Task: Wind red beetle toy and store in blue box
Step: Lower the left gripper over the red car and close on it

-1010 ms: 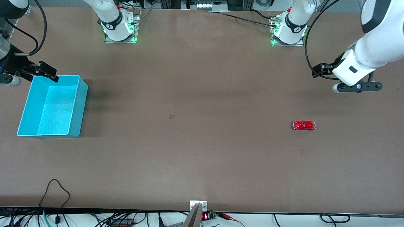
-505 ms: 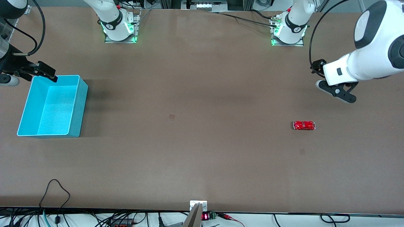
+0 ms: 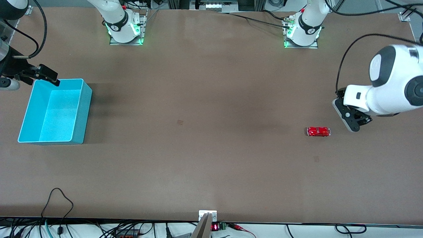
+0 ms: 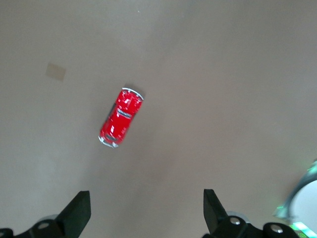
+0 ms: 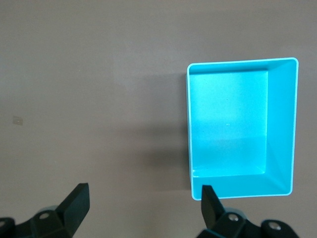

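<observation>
The red beetle toy lies on the brown table near the left arm's end, apart from everything. It also shows in the left wrist view. My left gripper hangs well above and to the side of the toy, toward the left arm's end of the table; in its wrist view the gripper is open and empty. The blue box stands empty at the right arm's end. My right gripper waits over the box's corner, open and empty. The box's wall shows in the right wrist view.
Small tape marks sit on the table at the middle and near the toy, one also in the left wrist view. Cables lie along the table's edge nearest the front camera. The arm bases stand along the top.
My left arm has swung down and turned, bringing its gripper nearer the toy, but still well above the table. The toy, the box and the right arm have not moved.
</observation>
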### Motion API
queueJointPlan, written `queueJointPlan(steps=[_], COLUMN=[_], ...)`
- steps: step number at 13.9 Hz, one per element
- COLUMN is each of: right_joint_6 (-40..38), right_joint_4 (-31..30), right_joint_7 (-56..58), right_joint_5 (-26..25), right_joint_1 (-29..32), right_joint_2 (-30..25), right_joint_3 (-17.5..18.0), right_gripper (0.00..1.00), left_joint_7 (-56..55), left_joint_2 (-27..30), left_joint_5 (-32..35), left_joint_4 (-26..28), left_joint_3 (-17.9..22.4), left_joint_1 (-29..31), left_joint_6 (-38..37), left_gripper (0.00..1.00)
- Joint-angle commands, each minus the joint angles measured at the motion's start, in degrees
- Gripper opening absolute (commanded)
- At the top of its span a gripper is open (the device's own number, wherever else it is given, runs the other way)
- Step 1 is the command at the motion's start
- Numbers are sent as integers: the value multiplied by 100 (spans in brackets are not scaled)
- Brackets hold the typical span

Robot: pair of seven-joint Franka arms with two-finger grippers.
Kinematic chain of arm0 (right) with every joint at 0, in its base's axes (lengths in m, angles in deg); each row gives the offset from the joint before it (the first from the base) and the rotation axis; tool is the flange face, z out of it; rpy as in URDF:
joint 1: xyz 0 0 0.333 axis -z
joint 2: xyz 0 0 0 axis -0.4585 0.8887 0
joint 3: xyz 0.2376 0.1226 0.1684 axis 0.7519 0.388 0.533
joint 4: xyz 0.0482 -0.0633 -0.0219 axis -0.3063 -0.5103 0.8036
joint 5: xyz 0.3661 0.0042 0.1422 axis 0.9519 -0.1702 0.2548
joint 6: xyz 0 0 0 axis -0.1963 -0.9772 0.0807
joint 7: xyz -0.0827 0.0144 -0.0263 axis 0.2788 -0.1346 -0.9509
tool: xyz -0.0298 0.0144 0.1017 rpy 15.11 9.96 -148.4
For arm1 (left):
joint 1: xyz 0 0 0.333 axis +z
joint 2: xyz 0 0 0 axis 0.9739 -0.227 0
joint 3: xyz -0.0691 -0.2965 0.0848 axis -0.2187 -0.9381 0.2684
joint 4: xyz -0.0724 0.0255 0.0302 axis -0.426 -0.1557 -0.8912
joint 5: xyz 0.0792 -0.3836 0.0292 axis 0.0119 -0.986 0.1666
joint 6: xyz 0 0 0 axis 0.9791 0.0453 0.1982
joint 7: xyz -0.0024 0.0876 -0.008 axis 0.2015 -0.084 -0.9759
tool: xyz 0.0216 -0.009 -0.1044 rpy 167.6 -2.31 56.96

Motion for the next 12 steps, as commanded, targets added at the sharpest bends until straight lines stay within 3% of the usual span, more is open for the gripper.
queueJointPlan(steps=[1,6,12], right_joint_6=[-46,-38,-38], right_joint_4=[-10,-10,-10], right_joint_7=[-17,-17,-17], right_joint_5=[2,2,2], right_joint_1=[36,36,36], right_joint_2=[-85,-85,-85], right_joint_3=[16,16,16], right_gripper=[100,100,100], left_joint_7=[927,1957,2178], left_joint_2=[-502,-442,-573], left_joint_5=[137,137,137], left_joint_4=[12,1355,2086], left_joint_3=[-39,-39,-30], left_joint_1=[55,205,231], left_joint_6=[484,2774,4184], left_gripper=[100,100,100])
